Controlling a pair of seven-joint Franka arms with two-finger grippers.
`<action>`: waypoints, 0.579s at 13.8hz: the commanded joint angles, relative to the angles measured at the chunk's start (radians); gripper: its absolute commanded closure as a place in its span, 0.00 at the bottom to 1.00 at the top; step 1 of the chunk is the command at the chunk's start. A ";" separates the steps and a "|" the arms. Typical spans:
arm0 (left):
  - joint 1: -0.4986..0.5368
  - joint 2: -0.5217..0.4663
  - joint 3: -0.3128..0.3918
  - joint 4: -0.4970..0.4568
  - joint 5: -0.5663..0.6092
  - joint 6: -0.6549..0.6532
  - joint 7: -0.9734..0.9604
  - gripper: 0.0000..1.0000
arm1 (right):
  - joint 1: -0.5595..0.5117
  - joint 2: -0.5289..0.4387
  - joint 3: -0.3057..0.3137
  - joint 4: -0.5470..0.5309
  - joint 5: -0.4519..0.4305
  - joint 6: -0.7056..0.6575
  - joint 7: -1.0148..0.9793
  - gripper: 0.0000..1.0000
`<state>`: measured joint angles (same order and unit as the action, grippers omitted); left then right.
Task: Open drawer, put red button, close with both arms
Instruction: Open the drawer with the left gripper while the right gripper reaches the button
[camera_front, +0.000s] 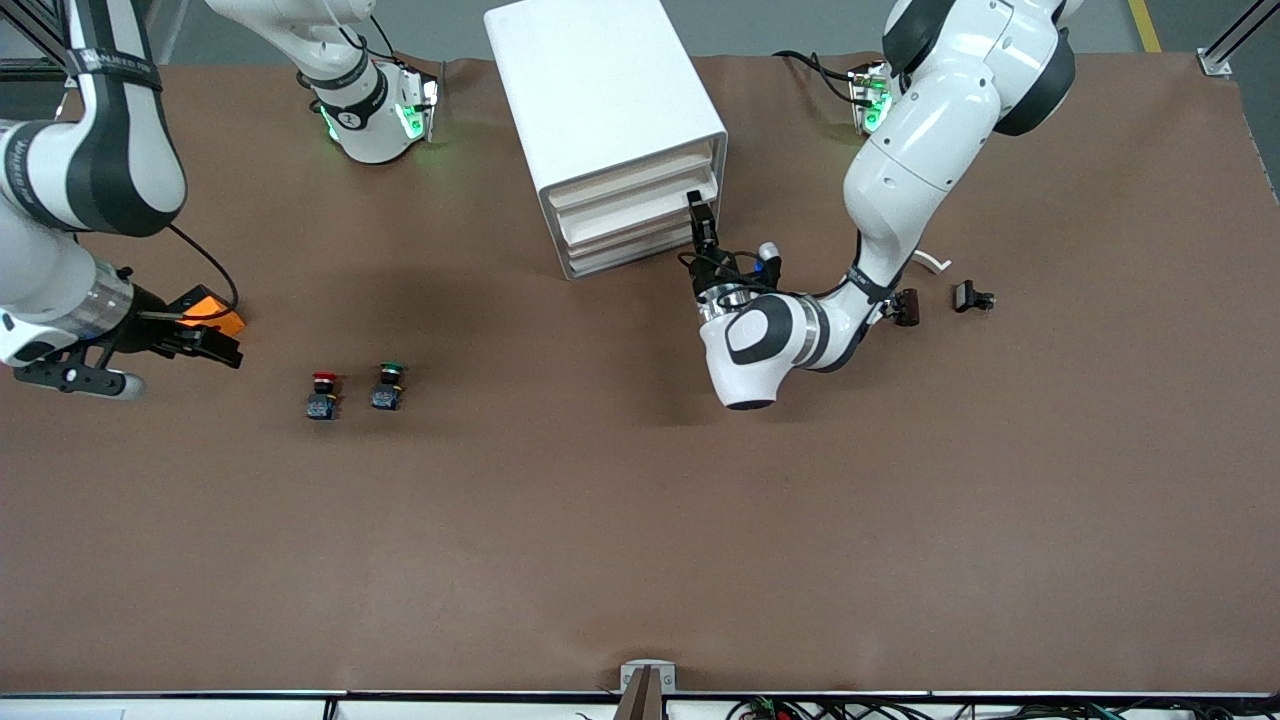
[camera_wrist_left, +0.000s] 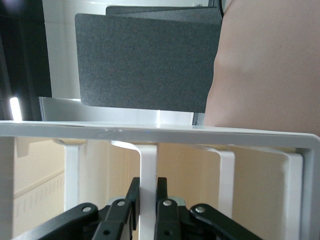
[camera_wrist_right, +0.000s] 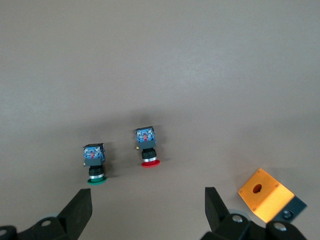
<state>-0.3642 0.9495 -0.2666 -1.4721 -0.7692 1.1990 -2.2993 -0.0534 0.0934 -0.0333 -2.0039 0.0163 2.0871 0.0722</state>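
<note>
The white cabinet (camera_front: 600, 90) stands at the middle of the table's robot side. Its gripped drawer (camera_front: 635, 183) stands a little out past the others. My left gripper (camera_front: 698, 212) is at the cabinet's front, at the edge toward the left arm's end. In the left wrist view it (camera_wrist_left: 147, 187) is shut on a white handle bar (camera_wrist_left: 148, 160). The red button (camera_front: 324, 392) lies on the table beside the green button (camera_front: 388, 385), toward the right arm's end. My right gripper (camera_front: 215, 345) is open and empty over the table near them. Its wrist view shows the red button (camera_wrist_right: 146, 147) between the open fingers (camera_wrist_right: 80, 212).
An orange box (camera_front: 213, 310) lies by the right gripper and also shows in the right wrist view (camera_wrist_right: 265, 195). Two small black parts (camera_front: 905, 305) (camera_front: 972, 296) and a white piece (camera_front: 932, 263) lie toward the left arm's end.
</note>
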 joint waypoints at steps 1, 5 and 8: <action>0.025 0.014 0.014 0.018 -0.009 -0.010 -0.017 0.83 | 0.012 0.064 0.010 -0.012 -0.002 0.057 0.012 0.00; 0.051 0.015 0.015 0.018 -0.004 -0.009 -0.015 0.83 | 0.038 0.164 0.009 -0.016 -0.006 0.180 0.011 0.00; 0.056 0.026 0.035 0.035 -0.005 -0.009 -0.015 0.84 | 0.041 0.248 0.009 -0.016 -0.024 0.282 0.008 0.00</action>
<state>-0.3072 0.9495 -0.2557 -1.4674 -0.7729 1.1975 -2.3004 -0.0177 0.2921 -0.0225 -2.0275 0.0125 2.3151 0.0721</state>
